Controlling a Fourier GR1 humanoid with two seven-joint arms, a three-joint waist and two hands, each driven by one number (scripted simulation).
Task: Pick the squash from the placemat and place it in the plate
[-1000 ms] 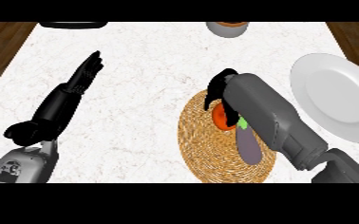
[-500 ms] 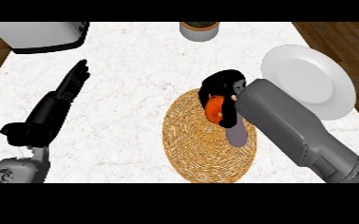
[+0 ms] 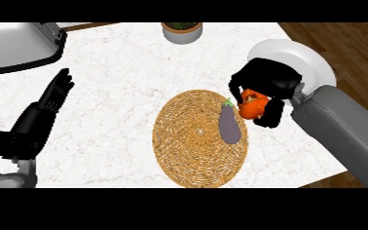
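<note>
My right hand [image 3: 265, 83] is curled round the orange squash [image 3: 251, 105], holding it just off the right edge of the woven round placemat [image 3: 193, 146]. The white plate [image 3: 310, 61] lies right behind the hand, which hides its left part. A purple eggplant [image 3: 229, 124] lies on the placemat's right side, just left of the squash. My left hand [image 3: 43, 108] rests open at the left edge with its fingers straight and pointing up.
A grey pot with a plant [image 3: 182, 30] stands at the counter's back edge. A metal appliance or tray [image 3: 25, 46] fills the back left corner. The counter's right edge runs just past the plate, with wooden floor beyond.
My right hand has lifted the squash off the placemat and carried it right toward the plate, uncovering the eggplant. The view has shifted. The left hand stays put.
</note>
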